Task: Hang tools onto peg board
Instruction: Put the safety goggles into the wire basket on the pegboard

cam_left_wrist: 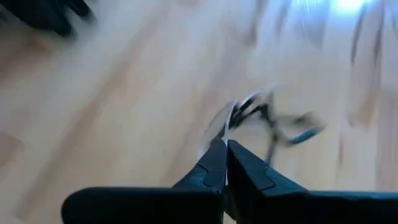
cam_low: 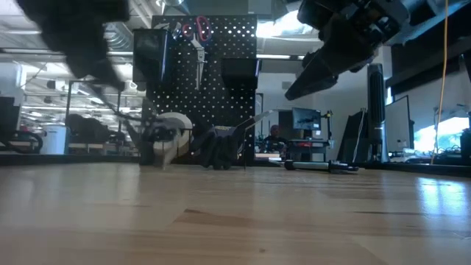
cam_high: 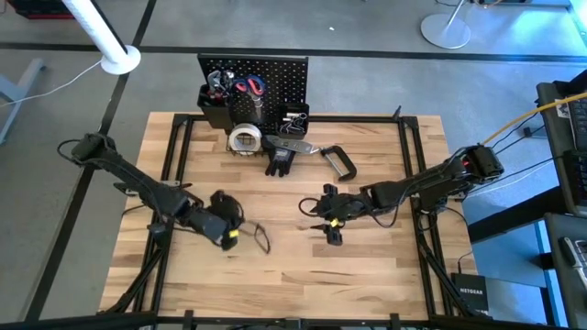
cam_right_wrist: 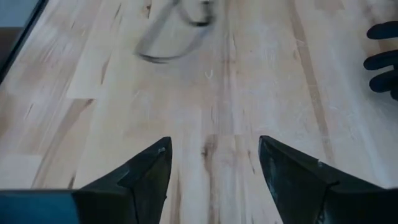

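My left gripper (cam_high: 231,236) is at the table's left middle, shut on a thin dark wire-like frame (cam_high: 259,236) that looks like a pair of glasses. The frame also shows blurred in the left wrist view (cam_left_wrist: 273,121). My right gripper (cam_high: 328,225) is open and empty above the table's middle (cam_right_wrist: 214,155). The black peg board (cam_high: 266,73) stands at the far edge with red-handled tools (cam_high: 249,87) hanging on it. At its foot on the table lie a pale tape roll (cam_high: 244,139), black gloves (cam_high: 280,161), a silver bar (cam_high: 295,145) and a black C-clamp (cam_high: 339,161). My left gripper pinches one end of the thin frame (cam_left_wrist: 231,118) between its two fingertips. The fingers slant down from the table's left side. The rest of the frame sticks out past the fingertips toward the table's right, and in the low view (cam_low: 129,121) it seems clear of the table.
Black bins (cam_high: 218,108) and a wire basket (cam_high: 293,119) are fixed to the peg board's lower part. Bare wooden tabletop (cam_high: 275,284) lies near the front edge. Dark rails (cam_high: 174,165) run along the table's left and right sides.
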